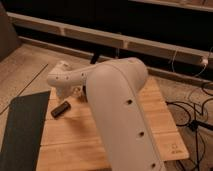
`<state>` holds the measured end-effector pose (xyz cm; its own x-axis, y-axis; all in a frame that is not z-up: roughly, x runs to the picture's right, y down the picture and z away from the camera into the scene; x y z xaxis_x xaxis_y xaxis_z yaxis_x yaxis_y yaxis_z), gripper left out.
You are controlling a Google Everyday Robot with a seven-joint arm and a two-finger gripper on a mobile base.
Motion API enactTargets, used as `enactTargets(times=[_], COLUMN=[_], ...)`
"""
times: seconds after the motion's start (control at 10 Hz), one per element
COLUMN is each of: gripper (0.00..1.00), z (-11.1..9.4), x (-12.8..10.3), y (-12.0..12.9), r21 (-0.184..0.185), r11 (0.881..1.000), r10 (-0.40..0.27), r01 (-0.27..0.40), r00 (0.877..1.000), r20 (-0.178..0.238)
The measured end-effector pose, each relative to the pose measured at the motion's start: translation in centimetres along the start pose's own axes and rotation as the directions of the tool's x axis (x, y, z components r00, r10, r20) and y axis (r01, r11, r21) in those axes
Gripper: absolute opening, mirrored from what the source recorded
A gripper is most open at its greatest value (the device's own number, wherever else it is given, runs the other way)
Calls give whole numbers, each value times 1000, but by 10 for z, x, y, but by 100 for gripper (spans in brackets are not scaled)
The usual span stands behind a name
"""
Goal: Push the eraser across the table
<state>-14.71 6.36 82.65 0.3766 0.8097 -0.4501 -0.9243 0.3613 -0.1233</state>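
Note:
The eraser (60, 108), a small black flat block, lies near the left edge of the bamboo-plank table (75, 142), turned slightly askew. My gripper (74, 93) hangs from the white wrist just above and to the right of the eraser, a short gap apart from it. My bulky white arm (120, 110) crosses the middle of the view and hides much of the table top behind it.
A dark grey floor mat (24, 131) lies right beside the table's left edge. Black cables (192, 111) trail over the floor to the right. A long low ledge (120, 42) runs along the dark wall behind.

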Motion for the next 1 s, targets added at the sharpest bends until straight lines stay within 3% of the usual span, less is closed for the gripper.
enactTargets(times=[0.1, 0.2, 0.3, 0.4, 0.6, 0.7, 0.8, 1.0], gripper=[65, 65, 65, 65, 65, 65, 65, 65], z=[-10, -14, -14, -10, 6, 20, 32, 56], x=[28, 49, 75, 91, 106, 102, 91, 50], y=[-27, -40, -45, -40, -11, 14, 34, 59], r21=[70, 111, 149, 162, 148, 116, 86, 38], r11=[996, 990, 983, 980, 984, 991, 996, 999], r10=[54, 90, 126, 140, 131, 96, 57, -19], r01=[-52, -82, -107, -113, -96, -65, -34, 30], r00=[998, 994, 984, 976, 959, 954, 956, 965], r20=[-34, -69, -122, -168, -252, -283, -289, -261])
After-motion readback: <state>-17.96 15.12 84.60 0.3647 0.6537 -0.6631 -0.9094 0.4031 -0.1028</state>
